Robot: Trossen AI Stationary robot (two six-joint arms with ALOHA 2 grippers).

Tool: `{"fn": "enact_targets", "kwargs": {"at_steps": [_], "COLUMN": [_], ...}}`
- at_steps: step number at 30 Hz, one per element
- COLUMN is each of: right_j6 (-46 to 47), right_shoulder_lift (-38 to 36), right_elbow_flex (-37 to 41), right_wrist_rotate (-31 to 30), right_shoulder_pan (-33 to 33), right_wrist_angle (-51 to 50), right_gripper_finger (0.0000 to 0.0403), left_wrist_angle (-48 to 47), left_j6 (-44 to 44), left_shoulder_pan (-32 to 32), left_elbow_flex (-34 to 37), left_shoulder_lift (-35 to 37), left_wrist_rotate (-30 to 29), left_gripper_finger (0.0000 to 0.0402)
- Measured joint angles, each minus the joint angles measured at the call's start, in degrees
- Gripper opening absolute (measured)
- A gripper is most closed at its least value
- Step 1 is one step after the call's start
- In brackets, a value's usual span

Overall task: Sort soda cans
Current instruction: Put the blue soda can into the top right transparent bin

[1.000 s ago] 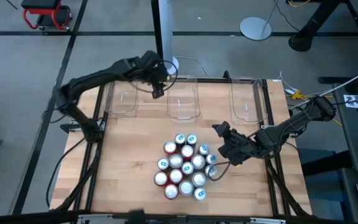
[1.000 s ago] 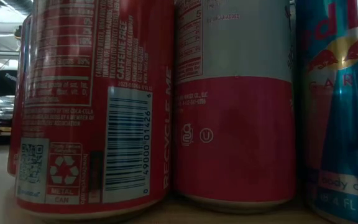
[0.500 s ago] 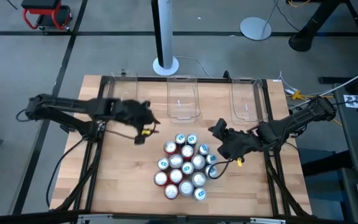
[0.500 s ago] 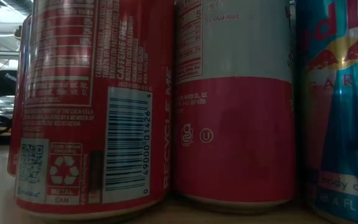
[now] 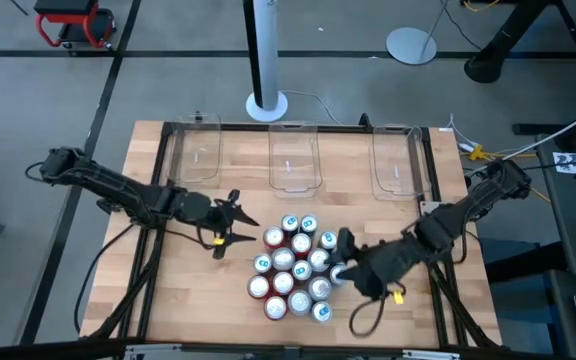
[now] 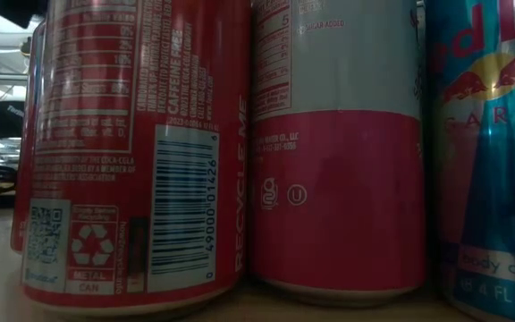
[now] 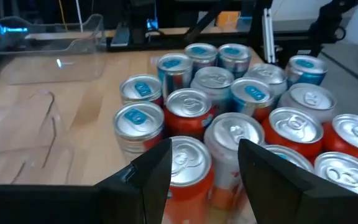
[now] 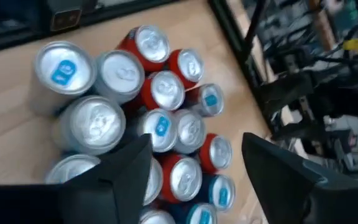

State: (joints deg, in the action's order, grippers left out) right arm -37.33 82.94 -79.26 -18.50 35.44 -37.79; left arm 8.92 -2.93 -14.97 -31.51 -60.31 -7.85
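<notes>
The soda cans (image 5: pixel 296 266) stand upright in one tight cluster on the near middle of the wooden table (image 5: pixel 198 290), shoulder to shoulder, silver tops up; some tabs are blue, the bodies red, teal-blue, or silver over red-pink. At the far edge three clear plastic bins (image 5: pixel 294 160) sit in a row, well apart from the cluster.

My left gripper (image 5: pixel 230 222) hangs above can-top height just left of the cluster, fingers apart with nothing between them; past them my wrist camera shows a red can (image 7: pixel 185 163) nearest me, a silver-topped neighbour touching it. My right gripper (image 5: pixel 340 262) is at the cluster's right edge, above the outer cans, fingers spread wide and holding nothing.

I judge these cans to be rigid while sealed, though thin-walled, so a hard squeeze mid-body could dent one. Whether they are full I cannot tell; if full they will be heavy for their size and steady, if empty light and quick to topple. Painted metal is slick, so I want my pads flat on opposite sides of the round body, below the top rim and above mid-height, can kept upright. The packing is the trouble: no room for a finger between inner cans. I would take an outer can first, one finger on its free side.
</notes>
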Motion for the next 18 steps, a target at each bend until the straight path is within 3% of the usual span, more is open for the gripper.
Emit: {"fn": "enact_targets", "kwargs": {"at_steps": [6, 10, 14, 18], "right_j6": [7.3, 10.2, 6.6, 3.6], "right_shoulder_lift": [11.2, 18.7, 22.4, 22.8], "right_elbow_flex": [-18.5, -29.8, -34.3, -34.5], "right_wrist_rotate": [-2.1, 0.1, 0.7, -4.4], "right_shoulder_pan": [4.6, 4.7, 4.5, 3.3], "right_wrist_angle": [-15.5, -24.8, -27.5, -23.4], "right_gripper_finger": [0.0250, 0.0249, 0.0245, 0.0243], "left_wrist_angle": [4.3, 4.6, 4.9, 4.8], "left_j6": [0.0, 0.8, 1.9, 2.1], "left_shoulder_pan": [-3.8, -5.1, -5.6, -5.6], "left_elbow_flex": [2.5, 2.9, 2.9, 2.9], "left_shoulder_lift": [0.0, 0.0, 0.0, 0.0], "left_wrist_rotate": [-2.6, -4.2, -4.3, -4.3], "left_gripper_finger": [0.0175, 0.0175, 0.0175, 0.0175]}}
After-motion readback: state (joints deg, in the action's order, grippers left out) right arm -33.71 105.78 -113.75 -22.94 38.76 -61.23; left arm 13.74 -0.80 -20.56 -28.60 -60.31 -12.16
